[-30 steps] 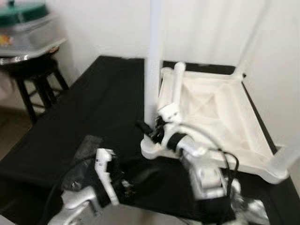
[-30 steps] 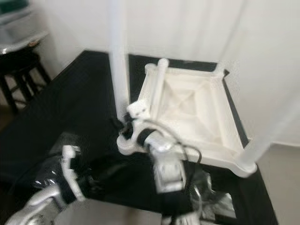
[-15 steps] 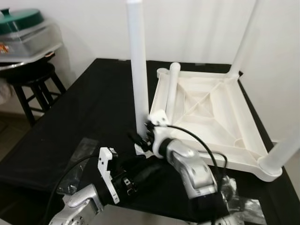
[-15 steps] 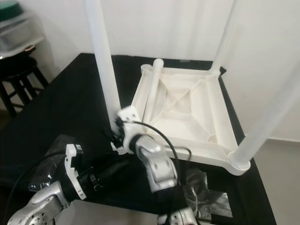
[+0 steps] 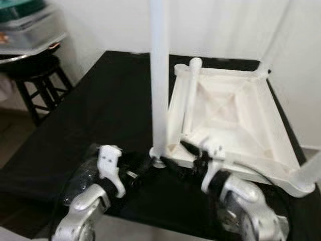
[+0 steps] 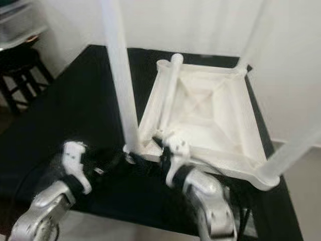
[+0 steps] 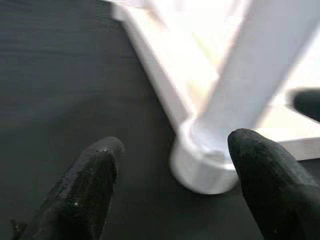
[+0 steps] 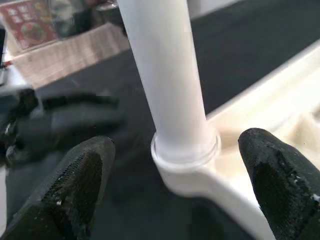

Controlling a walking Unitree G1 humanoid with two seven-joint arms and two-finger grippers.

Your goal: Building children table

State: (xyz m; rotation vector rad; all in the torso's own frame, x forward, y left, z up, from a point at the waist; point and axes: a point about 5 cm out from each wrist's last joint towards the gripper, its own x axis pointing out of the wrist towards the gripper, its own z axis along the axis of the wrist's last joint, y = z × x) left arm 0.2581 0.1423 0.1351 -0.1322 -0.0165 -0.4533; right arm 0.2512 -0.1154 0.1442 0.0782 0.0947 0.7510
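A white children's table top (image 5: 225,108) lies upside down on the black work surface (image 5: 100,115). An upright white leg (image 5: 159,75) stands in its near-left corner socket (image 7: 200,165). Two more legs rise at the back right and near right corners, and a loose leg (image 5: 189,95) lies inside the top. My left gripper (image 5: 145,168) is open, its fingertips (image 7: 90,185) either side of the socket, apart from it. My right gripper (image 5: 176,155) is open from the other side, with the leg (image 8: 165,65) between its fingertips (image 8: 280,180), not touching.
A dark stool (image 5: 35,75) and a counter with a green-lidded container (image 5: 30,25) stand at the left. A clear plastic bag (image 5: 83,181) lies by my left arm. A white wall rises behind the table, and the black surface's near edge runs under my arms.
The camera has shifted. My right arm has drawn back to the near right, its fingers now facing the leg base. My left gripper has come closer to the socket.
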